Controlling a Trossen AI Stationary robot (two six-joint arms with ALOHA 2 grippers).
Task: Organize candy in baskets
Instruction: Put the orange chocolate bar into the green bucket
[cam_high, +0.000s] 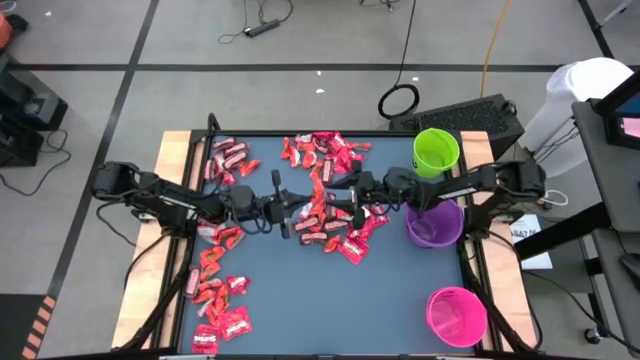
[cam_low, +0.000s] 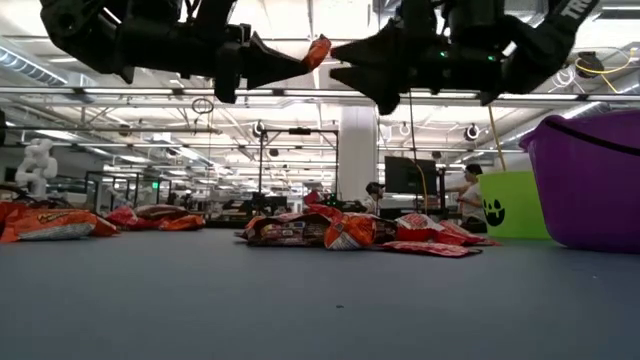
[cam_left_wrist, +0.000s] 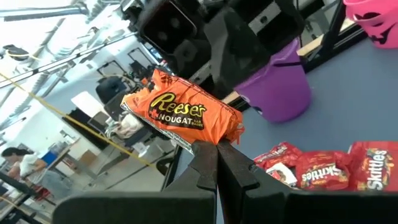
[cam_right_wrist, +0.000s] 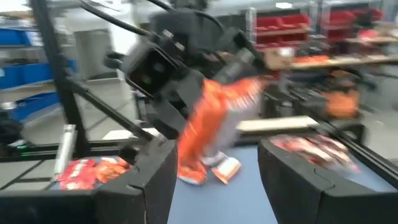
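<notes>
- Orange and glossy, a Reese's Nougat bar (cam_left_wrist: 182, 116) is pinched by one end between the pressed-together fingers of the left gripper (cam_left_wrist: 214, 163), raised clear of the blue-grey table (cam_high: 330, 300).
- In the left wrist view the bar's long axis runs crosswise to those fingers, with most of its length jutting free on one side.
- From above, the left gripper (cam_high: 283, 210) and right gripper (cam_high: 345, 197) face each other over the table's middle, the left reaching toward 3 o'clock, the right toward 9 o'clock.
- The right gripper (cam_right_wrist: 214, 177) has its fingers spread, gripping nothing; the orange bar hangs just ahead of the gap between them, tilted steeply.
- My judgement: a hand-over is the step, and it depends on the right fingers closing over the bar's free end, which lies toward 9 o'clock from them.
- The right arm is nearer the baskets: the purple basket (cam_high: 434, 223) sits just at 3 o'clock of it, the lime green basket (cam_high: 436, 150) at 2 o'clock, the pink basket (cam_high: 456, 316) at 5 o'clock.
- Loose candy lies beneath in the centre pile (cam_high: 335, 235), with more at 12 o'clock (cam_high: 320, 152) and 7 o'clock (cam_high: 215, 300).
</notes>
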